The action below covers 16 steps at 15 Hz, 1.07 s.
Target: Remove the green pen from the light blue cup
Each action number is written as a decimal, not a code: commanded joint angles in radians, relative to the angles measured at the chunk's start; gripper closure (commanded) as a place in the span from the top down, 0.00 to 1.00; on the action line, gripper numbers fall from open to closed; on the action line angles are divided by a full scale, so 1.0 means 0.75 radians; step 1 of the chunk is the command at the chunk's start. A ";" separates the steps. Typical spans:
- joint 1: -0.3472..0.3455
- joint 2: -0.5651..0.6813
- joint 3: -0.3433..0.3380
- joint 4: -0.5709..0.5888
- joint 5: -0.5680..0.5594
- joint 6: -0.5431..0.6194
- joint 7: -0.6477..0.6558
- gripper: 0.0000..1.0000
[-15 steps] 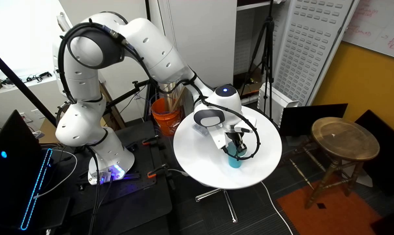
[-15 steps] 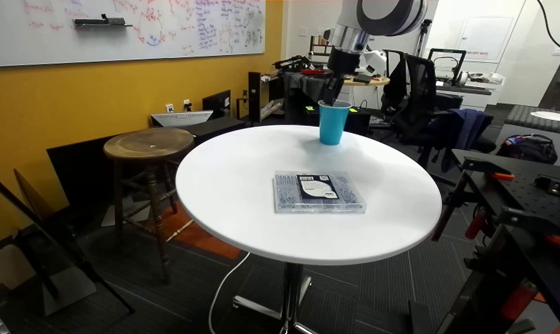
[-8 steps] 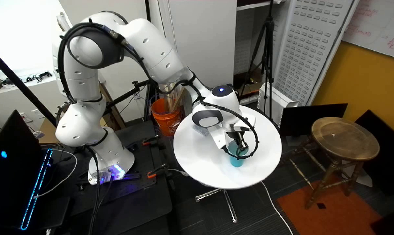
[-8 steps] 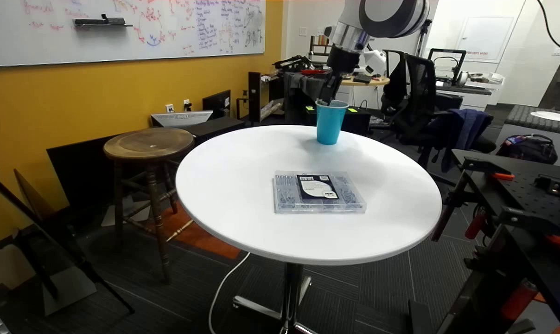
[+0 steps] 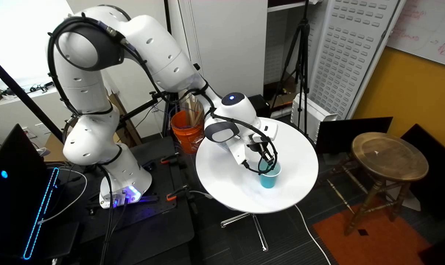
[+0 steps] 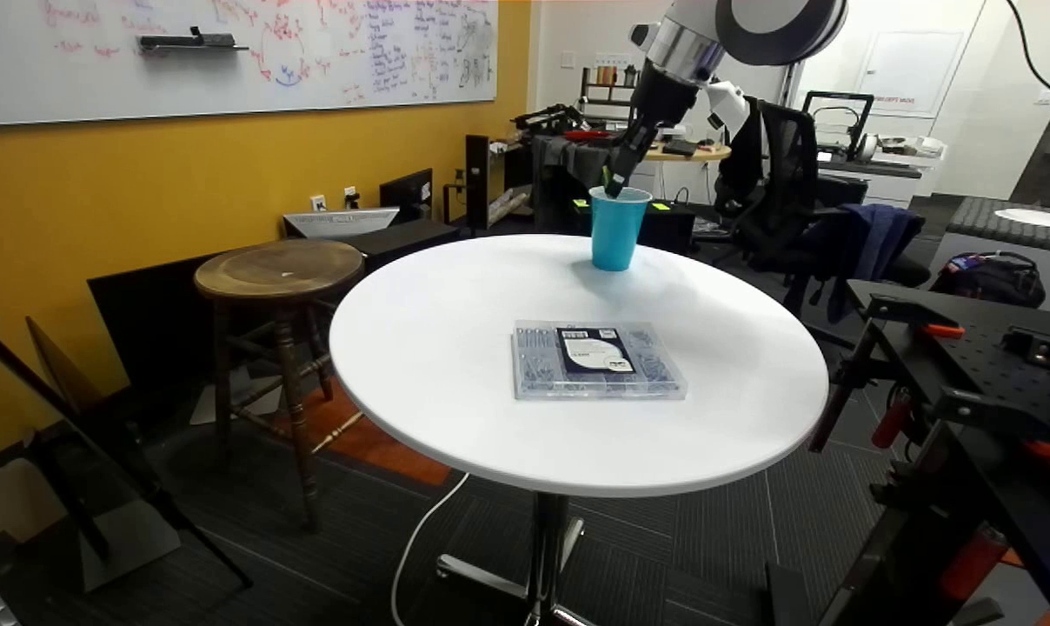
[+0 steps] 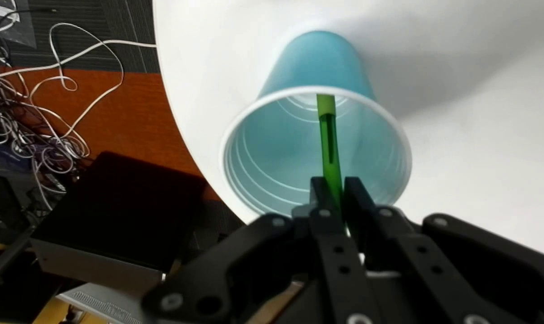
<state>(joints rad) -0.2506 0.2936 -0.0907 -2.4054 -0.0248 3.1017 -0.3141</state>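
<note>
White and bulky, the arm [image 5: 160,55] is arching high and coming down to the cup [image 6: 617,233]. It is leaning further back from the cup than half a second ago, and slanting more, while the cup is staying nearly in place. That is suggesting a hold being settled or a pull just beginning, with the removal still wanting its main lift. Overall the arm is bending well above the cup, then sloping so that the jaws are aiming obliquely into the cup's mouth.

Next in size, the surface [image 6: 438,348] is carrying the cup. Clear and flat, the case [image 6: 599,359] is lying apart from the cup. Light blue, the cup itself is standing upright. At its rim the jaws are, by the wrist view, gripping the pen [image 7: 330,139] from both sides, with no gap showing. The pen is running down inside the cup, so it is not yet coming free; how far down it is reaching is not showing clearly. In an exterior view, what is looking like its upper end [image 6: 606,176] is now peeking above the cup's rim.
</note>
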 commanded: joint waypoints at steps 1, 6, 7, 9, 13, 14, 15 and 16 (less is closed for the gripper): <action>0.069 -0.170 -0.094 -0.153 -0.090 0.077 0.082 0.03; 0.293 -0.256 -0.411 -0.199 -0.253 0.229 0.150 0.03; 0.329 -0.253 -0.456 -0.190 -0.259 0.272 0.146 0.03; 0.395 -0.237 -0.509 -0.161 -0.221 0.342 0.112 0.03; 0.469 -0.211 -0.476 -0.128 -0.164 0.486 0.108 0.03; 0.480 -0.205 -0.455 -0.116 -0.169 0.496 0.120 0.03; 0.494 -0.196 -0.440 -0.101 -0.173 0.500 0.127 0.03; 0.494 -0.191 -0.409 -0.084 -0.193 0.477 0.147 0.03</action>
<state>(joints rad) 0.0988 0.1225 -0.4320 -2.5075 -0.1716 3.4412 -0.2281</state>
